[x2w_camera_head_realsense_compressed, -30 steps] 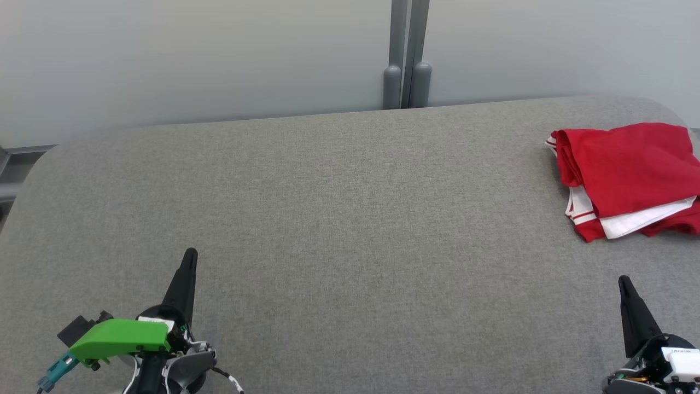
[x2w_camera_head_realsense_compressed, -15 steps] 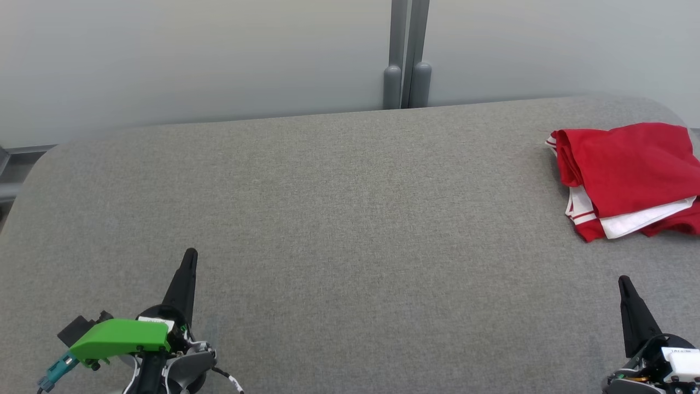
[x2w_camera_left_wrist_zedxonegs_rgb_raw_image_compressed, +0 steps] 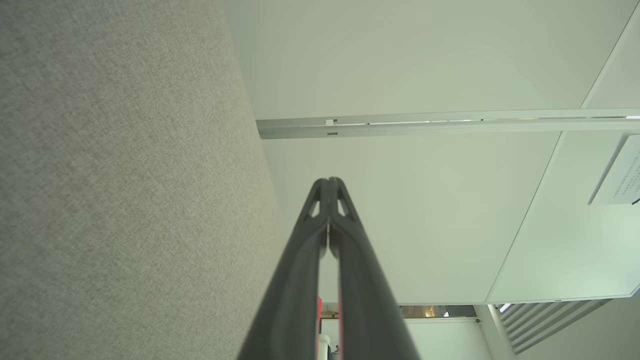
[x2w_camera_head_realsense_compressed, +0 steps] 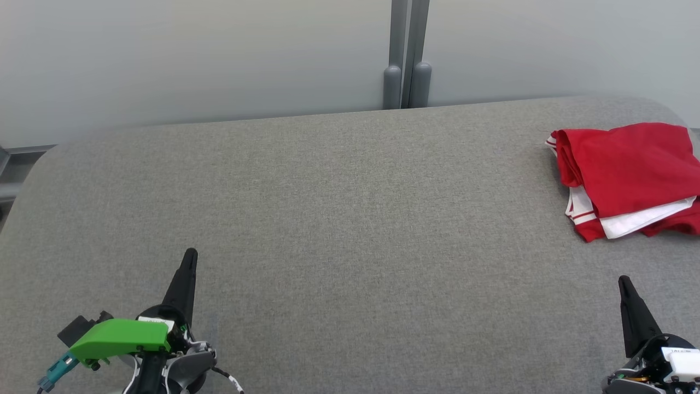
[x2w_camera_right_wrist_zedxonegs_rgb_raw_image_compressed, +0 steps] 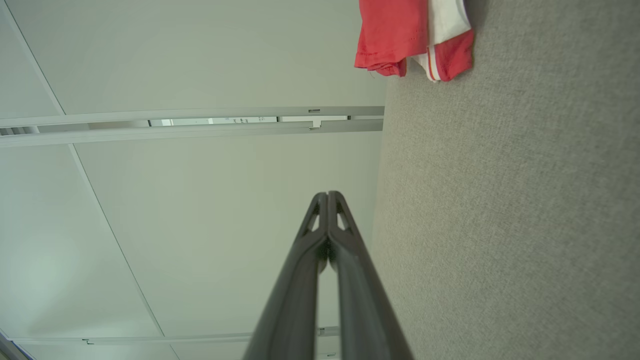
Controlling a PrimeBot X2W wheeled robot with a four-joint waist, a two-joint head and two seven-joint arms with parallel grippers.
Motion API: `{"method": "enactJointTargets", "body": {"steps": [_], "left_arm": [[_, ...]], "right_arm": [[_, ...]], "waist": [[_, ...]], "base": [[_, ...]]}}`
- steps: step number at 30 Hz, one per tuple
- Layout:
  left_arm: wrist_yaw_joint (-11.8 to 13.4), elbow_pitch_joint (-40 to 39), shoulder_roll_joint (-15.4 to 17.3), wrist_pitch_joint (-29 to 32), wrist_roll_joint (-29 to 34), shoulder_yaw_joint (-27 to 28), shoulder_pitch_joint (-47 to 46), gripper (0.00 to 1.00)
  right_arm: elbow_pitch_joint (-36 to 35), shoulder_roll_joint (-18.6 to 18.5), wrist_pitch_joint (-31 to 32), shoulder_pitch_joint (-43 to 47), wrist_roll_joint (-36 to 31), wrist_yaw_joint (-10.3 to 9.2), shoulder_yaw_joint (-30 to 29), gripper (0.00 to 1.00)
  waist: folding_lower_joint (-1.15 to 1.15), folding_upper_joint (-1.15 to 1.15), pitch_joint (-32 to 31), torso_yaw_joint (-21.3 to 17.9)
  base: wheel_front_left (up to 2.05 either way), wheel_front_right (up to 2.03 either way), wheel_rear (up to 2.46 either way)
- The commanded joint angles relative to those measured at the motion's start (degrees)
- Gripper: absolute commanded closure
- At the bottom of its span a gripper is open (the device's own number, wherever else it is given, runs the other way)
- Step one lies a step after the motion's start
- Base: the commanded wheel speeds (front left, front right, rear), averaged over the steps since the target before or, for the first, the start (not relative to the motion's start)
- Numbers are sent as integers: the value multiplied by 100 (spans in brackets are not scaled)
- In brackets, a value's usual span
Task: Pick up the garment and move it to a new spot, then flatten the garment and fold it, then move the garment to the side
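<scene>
Two grippers, one garment, one work surface.

**Item 1: garment** [x2w_camera_head_realsense_compressed: 629,175]. Red cloth with white, red-striped trim, in a loose layered bundle. It lies at the upper right of the head view, cut off by the right edge of the frame, and also shows at the top of the right wrist view [x2w_camera_right_wrist_zedxonegs_rgb_raw_image_compressed: 395,35].

**Item 2: right gripper** [x2w_camera_head_realsense_compressed: 622,280]. Lower right of the head view. The fingers are pressed together and hold nothing. It is below the garment in the frame and clear of it.

**Item 3: left gripper** [x2w_camera_head_realsense_compressed: 190,253]. Lower left, with a green housing [x2w_camera_head_realsense_compressed: 120,336] on its wrist. The fingers are likewise closed and empty, and it is well apart from the garment.

**Risks, judged**
- Closed tips would only shove the cloth, so the fingers must part before contact.
- A pinch on the top layer alone would likely let the bundle unroll and trail.
- The bundle sits near the rounded right end of the padded grey surface [x2w_camera_head_realsense_compressed: 350,219], so a sideways nudge could slide it off.
- The left arm has a long reach across the frame, so a two-handed lift may come late or uneven.

**Surroundings**
- Pale wall panels [x2w_camera_head_realsense_compressed: 191,54] run across the top of the frame.
- A grey double post [x2w_camera_head_realsense_compressed: 406,54] stands at top centre behind the surface.
- Nothing lies between the right gripper and the garment.
</scene>
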Motion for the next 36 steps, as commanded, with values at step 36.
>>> {"method": "enactJointTargets", "body": {"steps": [36], "left_arm": [[-37,-8,6,11,-23,10,-67,100]], "right_arm": [[-25,-24,5,44,13,2,-13,100]], "waist": [[0,0,0,0]], "base": [[0,0,0]]}}
